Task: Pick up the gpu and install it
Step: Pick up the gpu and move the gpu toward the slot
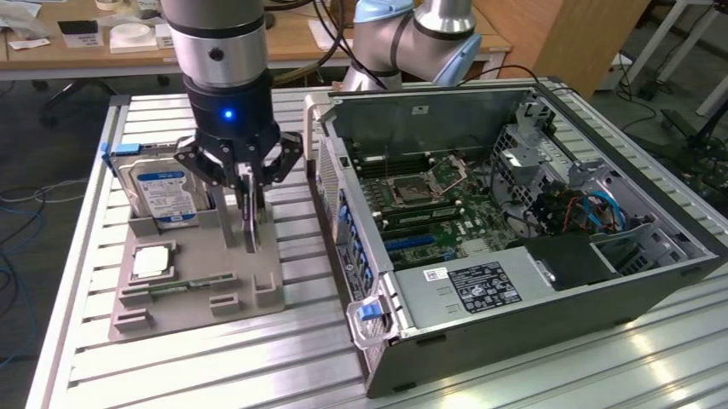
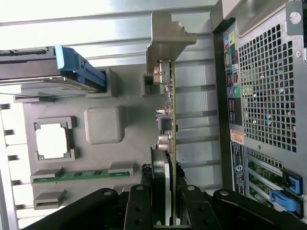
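One gripper [image 1: 252, 183] is hanging over the grey holder tray [image 1: 199, 256] on the counter [image 1: 80, 341], its fingers [image 2: 139, 211] narrowly pinching the top edge of the gpu [image 1: 252, 226], which is standing upright in the tray's slot, just beside the open computer case [image 1: 512, 256].

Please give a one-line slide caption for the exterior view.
Robot gripper at the gpu, which stands upright in a grey holder beside the open computer case.

A slatted aluminium table [image 1: 80, 358] stands before a wooden desk [image 1: 34, 53] and cabinet [image 1: 557, 34], with cables [image 1: 17, 200] on the floor [image 1: 23, 145].
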